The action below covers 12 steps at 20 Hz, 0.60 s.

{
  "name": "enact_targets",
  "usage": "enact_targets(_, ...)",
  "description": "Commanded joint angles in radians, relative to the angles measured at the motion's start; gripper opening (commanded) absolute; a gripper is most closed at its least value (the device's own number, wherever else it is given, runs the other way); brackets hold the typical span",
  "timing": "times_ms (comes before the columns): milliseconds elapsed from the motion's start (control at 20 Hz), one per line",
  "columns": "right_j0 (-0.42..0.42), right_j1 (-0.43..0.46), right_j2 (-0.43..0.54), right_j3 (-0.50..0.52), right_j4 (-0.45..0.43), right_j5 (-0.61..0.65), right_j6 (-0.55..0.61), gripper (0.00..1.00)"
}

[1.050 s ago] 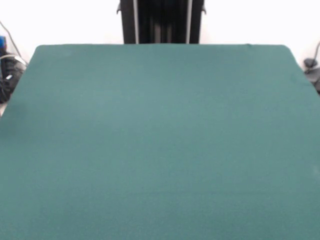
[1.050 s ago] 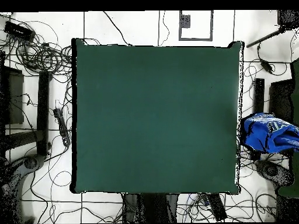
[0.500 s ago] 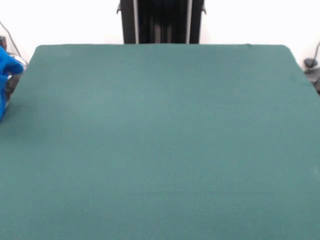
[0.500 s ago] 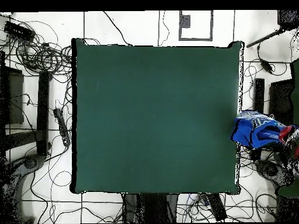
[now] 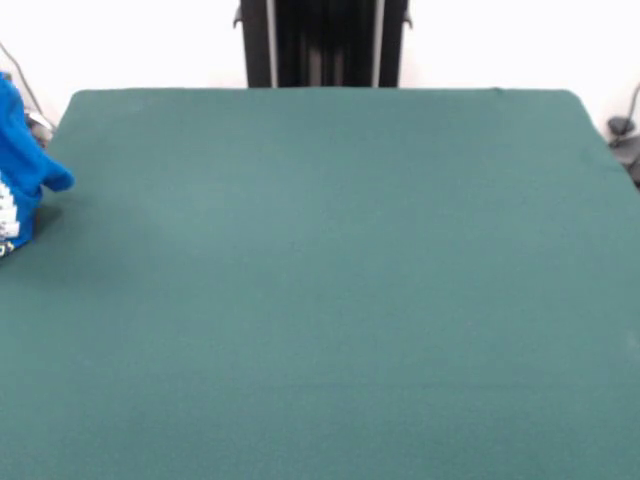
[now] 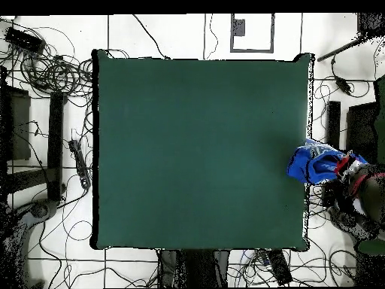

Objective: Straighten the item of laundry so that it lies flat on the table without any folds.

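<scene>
— Jaws first: can their state be read?

— Yes. The gripper is out of the front view but shows in the overhead one, closed on the blue T-shirt.

— And the edges, left to right?

— In the front view, the blue T-shirt (image 5: 20,165) sits bunched at the table's (image 5: 330,280) left edge, partly cut off by the picture's border, a bit of white print showing low on it. From there rightward the green cloth runs bare to the right edge.

— Which way does the shirt lie?

— Overhead, the T-shirt (image 6: 312,163) is a crumpled bundle straddling the table's (image 6: 195,150) right edge, its long axis running across that edge. The gripper (image 6: 359,181) is at its outer end, closed on the cloth.
</scene>
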Motion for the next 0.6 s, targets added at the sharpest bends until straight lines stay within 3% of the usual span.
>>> enact_targets(50, 0.097, 0.047, 0.054, 0.154, -0.011, -0.037, 0.072, 0.0)
enact_targets(600, 0.12, 0.025, 0.053, 0.147, 0.016, 0.025, 0.046, 0.0)
